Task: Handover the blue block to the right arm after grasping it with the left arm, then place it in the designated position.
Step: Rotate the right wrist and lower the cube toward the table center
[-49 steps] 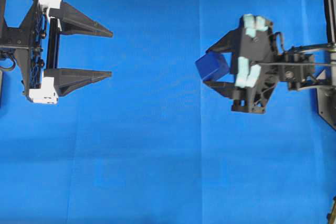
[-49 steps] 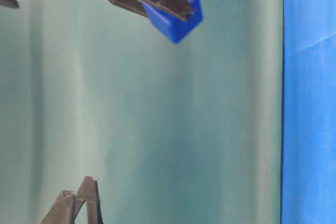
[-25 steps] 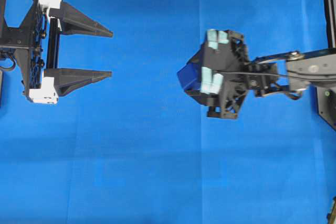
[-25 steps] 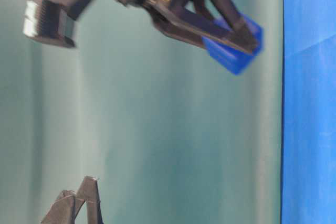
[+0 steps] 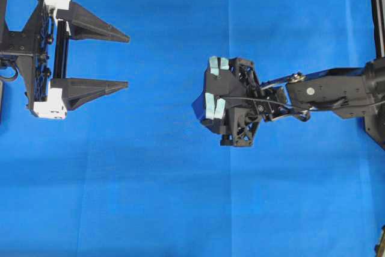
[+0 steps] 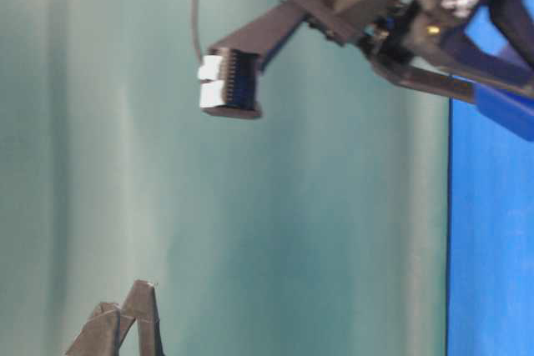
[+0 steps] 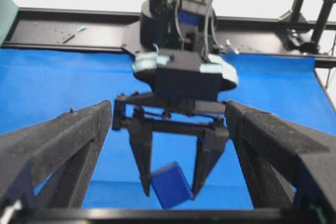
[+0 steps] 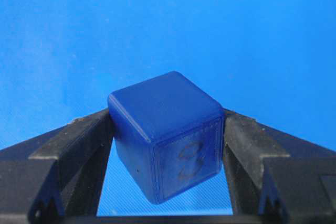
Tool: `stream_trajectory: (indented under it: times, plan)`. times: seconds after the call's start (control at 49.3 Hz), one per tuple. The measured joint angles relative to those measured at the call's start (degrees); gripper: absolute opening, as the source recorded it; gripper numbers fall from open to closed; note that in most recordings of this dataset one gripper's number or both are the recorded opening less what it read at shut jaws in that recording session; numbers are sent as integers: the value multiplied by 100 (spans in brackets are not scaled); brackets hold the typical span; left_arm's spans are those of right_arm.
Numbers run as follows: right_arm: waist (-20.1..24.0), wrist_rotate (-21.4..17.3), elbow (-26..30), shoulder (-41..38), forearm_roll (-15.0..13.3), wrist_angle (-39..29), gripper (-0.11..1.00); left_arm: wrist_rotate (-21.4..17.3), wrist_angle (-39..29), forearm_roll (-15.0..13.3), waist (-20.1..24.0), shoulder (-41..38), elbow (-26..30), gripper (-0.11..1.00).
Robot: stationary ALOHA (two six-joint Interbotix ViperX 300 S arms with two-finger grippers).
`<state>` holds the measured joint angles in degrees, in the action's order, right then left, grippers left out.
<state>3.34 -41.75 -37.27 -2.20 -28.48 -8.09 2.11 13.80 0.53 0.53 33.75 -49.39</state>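
Note:
The blue block point(image 8: 165, 129), a dark-blue cube with a faint embossed mark on one face, sits tilted between the two black fingers of my right gripper point(image 8: 167, 124), which is shut on it. Overhead, the right gripper point(image 5: 204, 105) points down near the cloth's middle and hides most of the block point(image 5: 197, 105). From the left wrist the block point(image 7: 170, 184) hangs at the fingertips just above the cloth. The left arm's gripper point(image 5: 127, 62) rests at the far left, open and empty, well apart from the block. No mark of a designated position shows.
Blue cloth point(image 5: 150, 197) covers the table. A black frame point(image 5: 376, 4) runs along the right edge, and a black rail point(image 7: 63, 30) lies behind the right arm's base. A green backdrop point(image 6: 292, 231) fills the table-level view.
The right gripper has carried the block leftward and down toward the cloth, tipping its fingers downward. The left gripper has stayed still and open.

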Motion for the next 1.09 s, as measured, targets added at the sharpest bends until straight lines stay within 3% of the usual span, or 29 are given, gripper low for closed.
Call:
stream_trajectory:
  times: [0.649, 1.095]
  plan:
    - [-18, 0, 0, -615, 79, 598, 54, 9, 0, 0, 26, -9, 0, 93]
    - [-44, 0, -9, -694, 88, 659, 54, 18, 0, 0, 35, -9, 0, 93]
